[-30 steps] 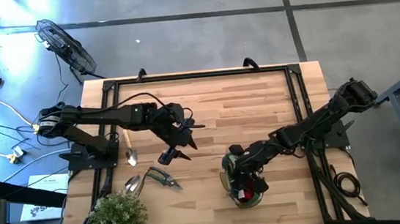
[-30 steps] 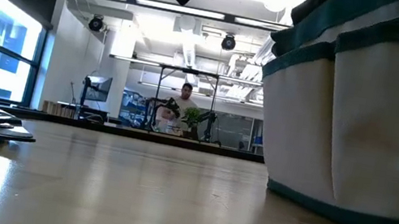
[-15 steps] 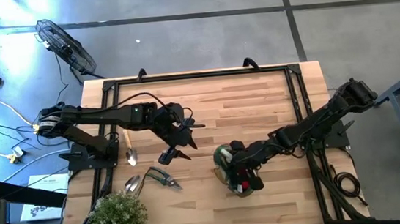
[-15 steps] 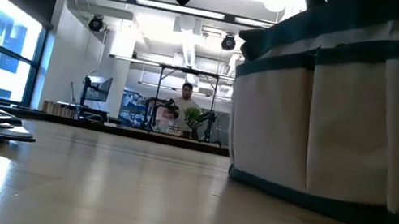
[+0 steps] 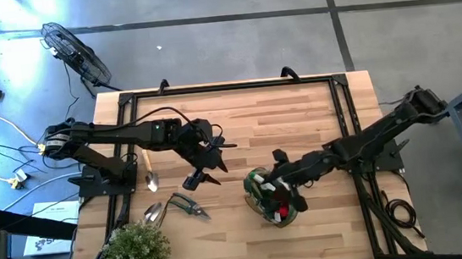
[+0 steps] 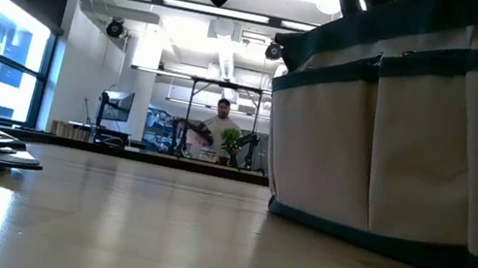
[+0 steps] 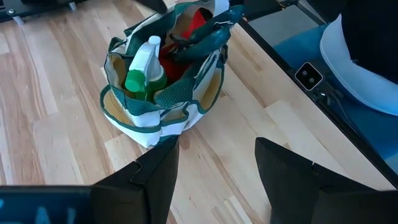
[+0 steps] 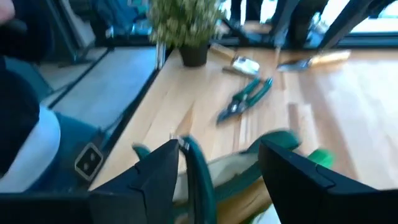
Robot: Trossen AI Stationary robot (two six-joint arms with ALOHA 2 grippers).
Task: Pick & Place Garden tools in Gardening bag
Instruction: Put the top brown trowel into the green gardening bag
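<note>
High view: the gardening bag (image 5: 268,201) stands on the counter (image 5: 298,123) near its front edge, right of centre. The right end effector (image 5: 281,194) sits at the bag's mouth, its arm covering part of the rim; its fingers stand apart in the right wrist view, with the bag's teal rim (image 8: 200,168) between them but not clamped. The left end effector (image 5: 201,176) hovers left of the bag, fingers spread and empty. A green spray bottle (image 7: 142,71) and a red piece (image 7: 186,37) show inside the bag; the rest of its contents are buried. Pruners (image 5: 189,207), a scoop (image 5: 152,214) and a wooden-handled trowel (image 5: 147,170) lie at the left, beside a potted plant (image 5: 136,251). Low view crops the bag at the right edge.
</note>
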